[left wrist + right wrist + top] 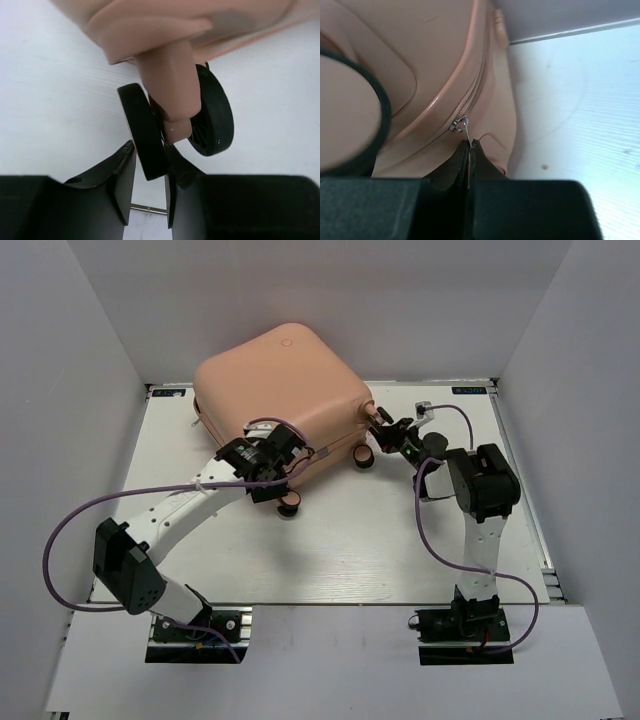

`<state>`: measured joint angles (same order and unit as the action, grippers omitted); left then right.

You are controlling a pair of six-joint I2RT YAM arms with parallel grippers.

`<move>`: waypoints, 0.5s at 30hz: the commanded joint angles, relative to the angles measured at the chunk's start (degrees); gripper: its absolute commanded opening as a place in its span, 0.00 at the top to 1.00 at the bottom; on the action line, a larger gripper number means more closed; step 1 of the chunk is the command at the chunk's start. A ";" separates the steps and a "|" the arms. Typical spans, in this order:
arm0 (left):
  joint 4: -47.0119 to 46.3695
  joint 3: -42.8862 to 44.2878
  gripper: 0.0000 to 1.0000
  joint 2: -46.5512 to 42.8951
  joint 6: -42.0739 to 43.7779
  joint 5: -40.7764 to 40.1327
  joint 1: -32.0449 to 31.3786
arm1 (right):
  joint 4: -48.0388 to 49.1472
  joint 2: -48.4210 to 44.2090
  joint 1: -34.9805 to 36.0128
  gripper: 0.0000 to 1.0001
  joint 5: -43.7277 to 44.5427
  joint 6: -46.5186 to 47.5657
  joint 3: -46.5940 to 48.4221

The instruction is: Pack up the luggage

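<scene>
Since the luggage (285, 380) lies shut, packing appears nearly done — right pincer (469, 144) clamped on the zipper pull (465, 130), left pincer (150, 155) straddling a wheel (142, 125), grip unclear — zipping remains.

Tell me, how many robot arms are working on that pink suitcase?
2. The left arm reaches in from the left, left tool closing on a wheel of the suitcase; the right arm from the right, right tool pinching the zipper pull. None appears hidden.

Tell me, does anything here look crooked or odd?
Only the luggage: it lies closed but skewed on the table. The left gripper is closing its jaws on one wheel; the right gripper pinches the zipper pull. Nothing looks spilled or damaged.
</scene>
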<state>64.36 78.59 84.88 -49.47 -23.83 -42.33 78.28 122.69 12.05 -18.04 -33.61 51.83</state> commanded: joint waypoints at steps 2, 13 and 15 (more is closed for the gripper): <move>27.92 -2.90 1.00 -6.39 -4.57 -18.35 9.34 | 10.14 -2.36 -6.34 1.00 -0.12 7.49 0.47; 25.82 -8.01 1.00 -14.74 -1.60 -20.81 22.02 | -0.59 -9.41 0.16 1.00 1.69 19.72 -3.85; 24.86 -7.40 1.00 -14.74 -0.46 -21.95 23.77 | -1.55 -9.05 1.39 1.00 3.44 20.86 -2.36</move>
<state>68.05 70.48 75.05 -50.78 -30.20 -23.44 75.18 114.04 15.81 -30.83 -19.03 45.58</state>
